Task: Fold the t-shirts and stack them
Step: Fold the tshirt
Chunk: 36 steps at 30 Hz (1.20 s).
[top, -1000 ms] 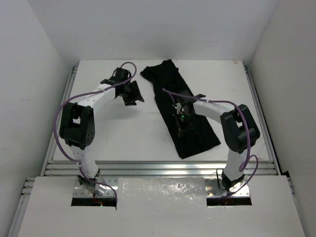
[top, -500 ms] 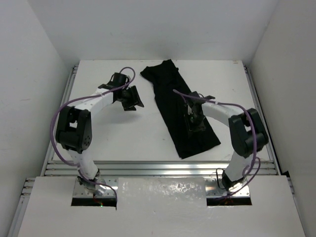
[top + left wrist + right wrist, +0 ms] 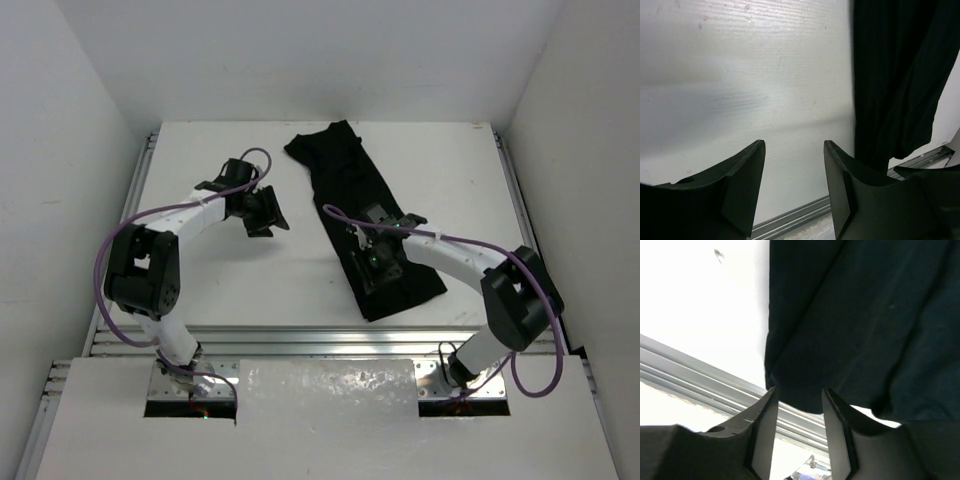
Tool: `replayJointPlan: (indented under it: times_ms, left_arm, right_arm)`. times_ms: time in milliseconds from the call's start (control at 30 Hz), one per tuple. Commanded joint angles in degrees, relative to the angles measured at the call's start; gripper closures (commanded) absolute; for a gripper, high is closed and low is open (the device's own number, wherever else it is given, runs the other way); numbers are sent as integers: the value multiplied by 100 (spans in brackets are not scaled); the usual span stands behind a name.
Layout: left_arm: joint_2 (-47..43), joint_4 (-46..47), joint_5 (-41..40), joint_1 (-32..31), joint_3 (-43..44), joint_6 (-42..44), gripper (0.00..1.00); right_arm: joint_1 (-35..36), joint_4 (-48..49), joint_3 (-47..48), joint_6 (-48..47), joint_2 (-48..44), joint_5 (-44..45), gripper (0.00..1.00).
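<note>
The black t-shirt (image 3: 358, 205) lies on the white table as a long folded strip, running from the far middle toward the near right. My right gripper (image 3: 376, 266) hovers over its near end, open. In the right wrist view the fingers (image 3: 762, 427) stand apart with the t-shirt's hem (image 3: 850, 340) just beyond them and nothing gripped. My left gripper (image 3: 264, 212) is open over bare table to the left of the t-shirt. The left wrist view shows that gripper (image 3: 794, 150) empty, with the t-shirt (image 3: 900, 75) at the right edge.
An aluminium rail (image 3: 320, 340) runs along the table's near edge, also seen in the right wrist view as a rail (image 3: 695, 370). White walls (image 3: 70, 120) close in the left, right and back. Purple cables loop from both arms.
My right gripper has opened, letting go of the t-shirt, and shifted toward the strip's near end. The left gripper drifted slightly nearer, staying open.
</note>
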Motion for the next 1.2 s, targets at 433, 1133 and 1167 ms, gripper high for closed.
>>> replayJointPlan:
  times_ms: [433, 1133, 1167]
  left_arm:
    - [-375, 313, 147, -12, -455, 46, 51]
    - [-173, 515, 464, -232, -411, -199, 51]
    - [-156, 506, 420, -363, -402, -243, 51]
  right_arm:
    - [523, -62, 57, 110, 829, 478, 91]
    - [-725, -589, -162, 602, -59, 1902, 85]
    - [-742, -633, -162, 620, -59, 1876, 79]
